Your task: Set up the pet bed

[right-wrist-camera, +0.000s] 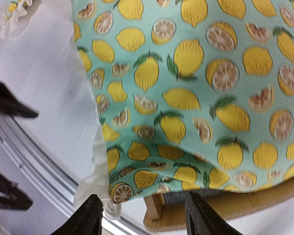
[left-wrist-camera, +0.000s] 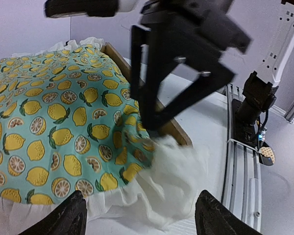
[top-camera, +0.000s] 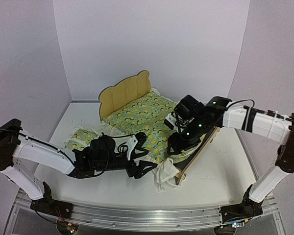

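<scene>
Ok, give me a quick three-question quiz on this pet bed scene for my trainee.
1. True or false: the lemon-print quilt lies over the pet bed.
2. Where is the pillow? A on the quilt; B on the table beside the bed; C under the bed.
3. Which gripper hangs over the bed's foot end?
Key: 1 true; 2 B; 3 the right gripper.
</scene>
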Robot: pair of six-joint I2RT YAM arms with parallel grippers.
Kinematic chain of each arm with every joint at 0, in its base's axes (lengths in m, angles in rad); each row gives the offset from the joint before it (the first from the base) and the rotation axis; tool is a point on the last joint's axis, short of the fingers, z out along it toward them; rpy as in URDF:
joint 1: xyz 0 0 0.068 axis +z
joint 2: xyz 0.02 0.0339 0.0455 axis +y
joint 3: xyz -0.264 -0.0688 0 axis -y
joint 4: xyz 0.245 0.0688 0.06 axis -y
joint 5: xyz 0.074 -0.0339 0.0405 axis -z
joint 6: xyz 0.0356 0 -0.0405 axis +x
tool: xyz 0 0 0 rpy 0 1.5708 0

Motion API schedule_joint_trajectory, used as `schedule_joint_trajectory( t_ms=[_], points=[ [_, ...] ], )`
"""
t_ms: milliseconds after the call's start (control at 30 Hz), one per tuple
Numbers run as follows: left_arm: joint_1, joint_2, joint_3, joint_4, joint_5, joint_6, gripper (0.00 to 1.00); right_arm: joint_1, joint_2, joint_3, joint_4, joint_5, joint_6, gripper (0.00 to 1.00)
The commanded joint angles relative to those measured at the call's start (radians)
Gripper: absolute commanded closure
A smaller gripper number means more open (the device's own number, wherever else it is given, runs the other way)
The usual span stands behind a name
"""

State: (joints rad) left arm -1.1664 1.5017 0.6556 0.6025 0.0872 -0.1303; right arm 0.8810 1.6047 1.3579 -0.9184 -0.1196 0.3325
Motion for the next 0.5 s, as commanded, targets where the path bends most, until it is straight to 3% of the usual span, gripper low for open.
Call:
schedule_joint_trajectory(
  t_ms=[0,233,333,467],
  points=[
    [-0.005,0.094,0.114,0.092,0.008,0.089,0.23,0.051,-0.149,-0.098,-0.083,0.005,0.003,0.39],
    [-0.019,0.171,0.161,0.096,0.119,0.129,0.18,0.120,-0.290,-0.252,0.033,0.101,0.119,0.45],
    [-0.069,0.182,0.146,0.087,0.021,0.129,0.19,0.121,-0.364,-0.274,0.037,0.144,0.116,0.48],
    [-0.163,0.228,0.129,0.089,-0.196,0.173,0.17,0.135,-0.417,-0.341,0.110,0.072,0.105,0.51]
  ],
)
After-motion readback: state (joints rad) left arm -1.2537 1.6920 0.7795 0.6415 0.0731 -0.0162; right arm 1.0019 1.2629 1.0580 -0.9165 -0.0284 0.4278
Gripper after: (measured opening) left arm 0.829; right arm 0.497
